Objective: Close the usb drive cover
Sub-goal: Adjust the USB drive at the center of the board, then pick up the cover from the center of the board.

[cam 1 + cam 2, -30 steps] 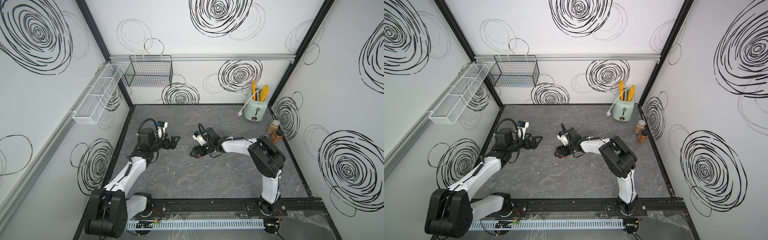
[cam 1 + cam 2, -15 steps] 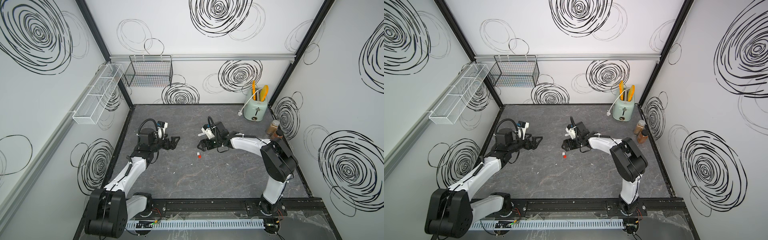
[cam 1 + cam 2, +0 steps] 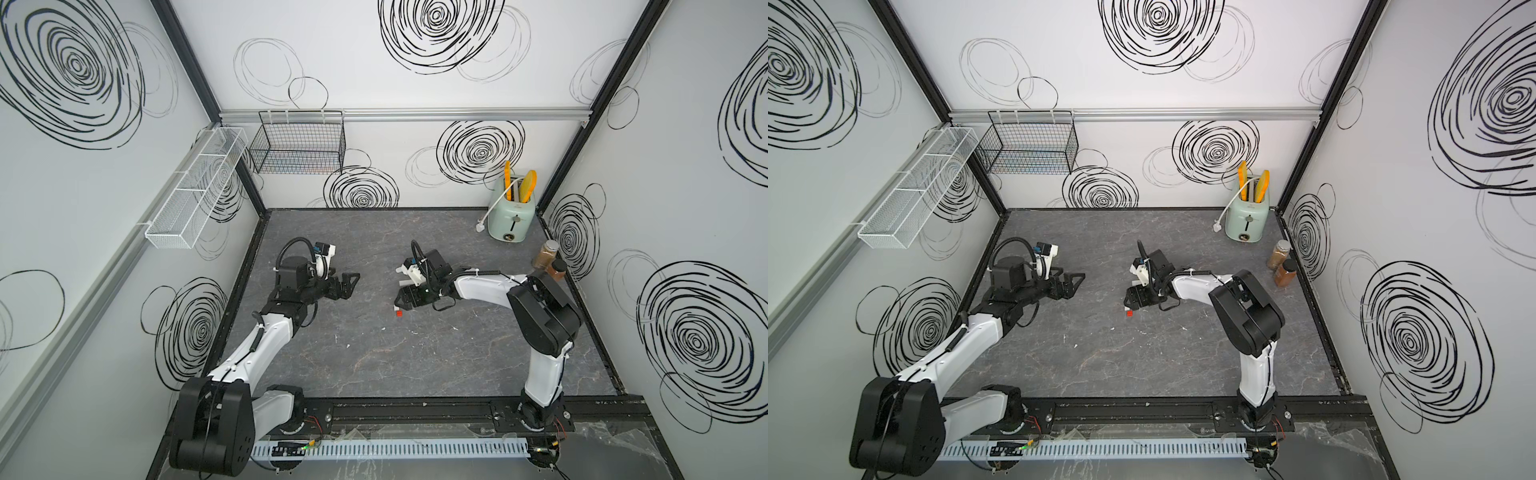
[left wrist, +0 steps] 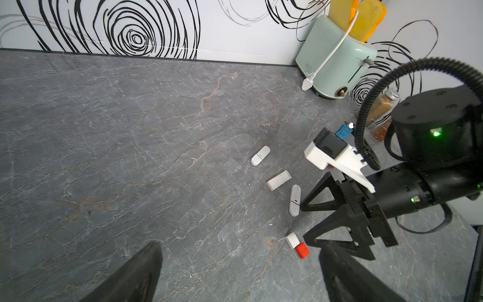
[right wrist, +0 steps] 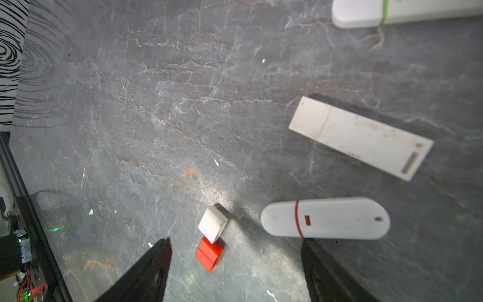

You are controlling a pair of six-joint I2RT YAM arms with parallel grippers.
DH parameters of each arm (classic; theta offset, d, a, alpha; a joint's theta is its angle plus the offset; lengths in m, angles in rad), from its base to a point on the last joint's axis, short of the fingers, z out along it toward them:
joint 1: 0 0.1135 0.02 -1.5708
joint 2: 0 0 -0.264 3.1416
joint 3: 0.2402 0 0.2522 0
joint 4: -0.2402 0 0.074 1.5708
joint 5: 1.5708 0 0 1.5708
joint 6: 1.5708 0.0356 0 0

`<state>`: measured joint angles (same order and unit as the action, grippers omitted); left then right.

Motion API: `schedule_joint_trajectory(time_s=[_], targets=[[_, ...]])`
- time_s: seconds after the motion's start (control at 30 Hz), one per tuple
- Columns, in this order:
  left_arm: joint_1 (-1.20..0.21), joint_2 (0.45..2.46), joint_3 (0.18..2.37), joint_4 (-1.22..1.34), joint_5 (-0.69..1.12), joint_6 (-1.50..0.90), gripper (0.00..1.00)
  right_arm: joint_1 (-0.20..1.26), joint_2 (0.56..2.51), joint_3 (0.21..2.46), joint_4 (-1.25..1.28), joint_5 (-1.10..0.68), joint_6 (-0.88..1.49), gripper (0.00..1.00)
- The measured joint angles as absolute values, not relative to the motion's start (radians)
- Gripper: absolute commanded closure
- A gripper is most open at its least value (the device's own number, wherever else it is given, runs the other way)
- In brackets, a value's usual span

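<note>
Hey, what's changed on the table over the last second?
The right gripper drew back off the small red and white usb drive, which it covered a second ago; the drive now lies free on the table just ahead of its open jaws. The left gripper, open, the toaster and the spice jars stayed put.

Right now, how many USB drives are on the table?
4: a small red-and-white drive just ahead of the right gripper, a red-banded oval drive beside it, a white rectangular drive next, and a green-banded drive farthest. The right arm may hide more.

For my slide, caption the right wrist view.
Right gripper, jaws open, by a red-and-white drive; three white drives beyond.
</note>
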<state>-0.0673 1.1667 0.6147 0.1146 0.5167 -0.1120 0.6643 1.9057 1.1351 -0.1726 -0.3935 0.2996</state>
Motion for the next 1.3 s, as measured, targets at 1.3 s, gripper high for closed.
schedule_joint_trajectory(time_s=[1.3], targets=[[-0.067, 1.169, 0.615, 0.115, 0.517, -0.112, 0.02, 0.783, 1.885, 1.086, -0.121, -0.414, 0.345, 0.23]])
